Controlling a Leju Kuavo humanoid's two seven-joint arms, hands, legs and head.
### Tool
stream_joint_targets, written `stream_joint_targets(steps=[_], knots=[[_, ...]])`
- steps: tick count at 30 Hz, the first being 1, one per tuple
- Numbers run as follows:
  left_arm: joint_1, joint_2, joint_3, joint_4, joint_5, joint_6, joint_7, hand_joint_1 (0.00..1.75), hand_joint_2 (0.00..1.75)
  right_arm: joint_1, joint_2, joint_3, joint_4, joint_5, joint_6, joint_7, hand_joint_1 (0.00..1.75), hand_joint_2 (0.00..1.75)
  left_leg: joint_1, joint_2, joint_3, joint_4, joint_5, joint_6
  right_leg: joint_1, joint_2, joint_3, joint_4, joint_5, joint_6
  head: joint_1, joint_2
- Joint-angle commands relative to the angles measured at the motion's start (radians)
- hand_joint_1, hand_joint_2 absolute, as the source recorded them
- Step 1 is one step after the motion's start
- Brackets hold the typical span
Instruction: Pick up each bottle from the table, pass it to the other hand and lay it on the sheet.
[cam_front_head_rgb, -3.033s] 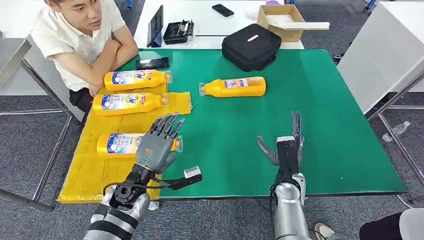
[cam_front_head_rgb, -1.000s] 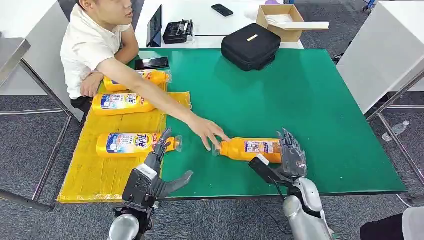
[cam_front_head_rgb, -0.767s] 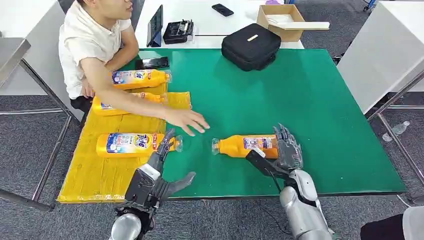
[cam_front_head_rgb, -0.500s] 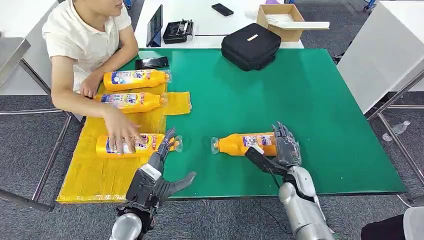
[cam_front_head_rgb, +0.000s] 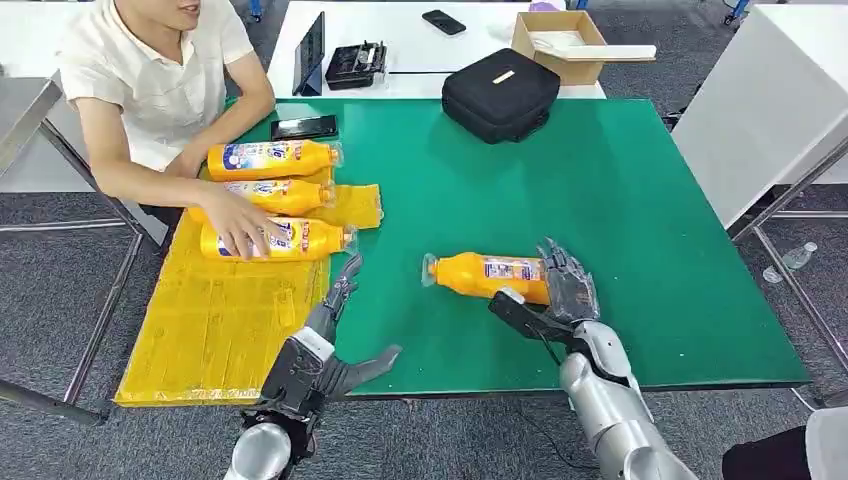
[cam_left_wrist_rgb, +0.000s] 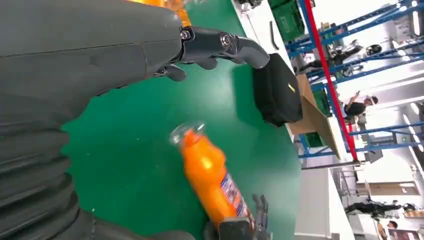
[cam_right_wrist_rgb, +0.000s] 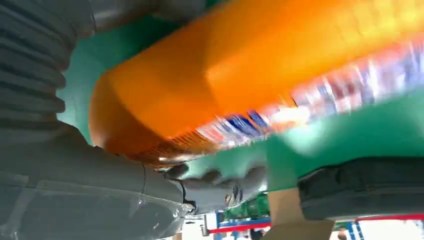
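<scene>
The right robot hand (cam_front_head_rgb: 560, 290) is at the base end of an orange bottle (cam_front_head_rgb: 487, 277) lying on its side on the green surface (cam_front_head_rgb: 620, 200), fingers over the top of the bottle and thumb under its near side. The right wrist view shows a gap between the bottle's base and the palm, with fingers stretched along the bottle. The bottle's cap points toward the yellow sheet (cam_front_head_rgb: 230, 320), which covers the surface's left part.

The left robot hand (cam_front_head_rgb: 325, 335) hovers at the sheet's right edge near the front of the surface, holding nothing, fingers stretched forward and thumb spread out to the side. In the left wrist view, the bottle (cam_left_wrist_rgb: 212, 180) lies beyond this hand, well apart from it.

Three more bottles (cam_front_head_rgb: 268, 158) lie side by side at the far end of the sheet, caps pointing right. A person's hand (cam_front_head_rgb: 235, 220) rests on the nearest of them (cam_front_head_rgb: 290, 240). A black case (cam_front_head_rgb: 500, 92) sits at the far edge of the surface.
</scene>
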Motion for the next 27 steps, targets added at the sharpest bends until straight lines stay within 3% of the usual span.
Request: stream_joint_targets(steps=[1, 10, 18, 21, 24, 27], knots=[[-0.043, -0.038, -0.031, 0.076, 0.005, 0.004, -0.002, 0.00, 1.75, -0.005, -0.050, 0.063, 0.185, -0.011, 0.044, -0.006, 1.75, 1.75, 0.001, -0.003, 0.005, 0.000, -0.001, 0.000, 0.002, -0.004, 0.006, -0.002, -0.001, -0.003, 0.000, 0.000], [-0.050, -0.037, -0.033, 0.083, 0.011, 0.004, -0.005, 0.00, 1.75, 0.005, -0.102, 0.103, 0.183, -0.053, 0.086, -0.024, 1.75, 1.75, 0.001, -0.004, 0.009, -0.001, -0.002, 0.000, 0.002, -0.005, 0.006, -0.003, -0.002, -0.002, 0.000, 0.000], [-0.052, -0.035, -0.043, 0.088, 0.015, 0.005, -0.015, 0.00, 1.75, 0.052, -0.094, 0.035, 0.103, -0.344, 0.225, -0.146, 1.75, 1.75, 0.001, -0.006, 0.011, -0.001, -0.001, 0.000, 0.003, -0.007, 0.009, -0.005, -0.001, -0.004, 0.000, 0.000], [-0.024, -0.040, -0.022, 0.066, 0.038, 0.013, -0.011, 0.00, 1.75, 0.115, -0.093, 0.049, -0.024, -0.453, 0.246, -0.169, 1.75, 1.75, 0.001, -0.004, 0.012, -0.001, -0.002, 0.000, 0.002, -0.005, 0.010, -0.004, -0.002, -0.003, 0.000, 0.000], [0.022, -0.052, 0.034, 0.048, 0.141, 0.006, 0.043, 0.00, 1.75, 0.213, -0.068, 0.053, -0.301, -0.553, 0.267, -0.145, 1.75, 1.75, 0.002, -0.003, 0.014, -0.002, -0.003, -0.001, 0.003, -0.005, 0.011, -0.005, -0.002, -0.004, 0.000, 0.000], [0.036, -0.053, 0.054, 0.050, 0.211, -0.007, 0.065, 0.00, 1.75, 0.235, -0.057, 0.066, -0.423, -0.591, 0.282, -0.126, 1.75, 1.75, 0.001, 0.000, 0.015, -0.002, -0.005, 0.000, 0.004, -0.002, 0.012, -0.004, -0.003, -0.006, 0.000, 0.000]])
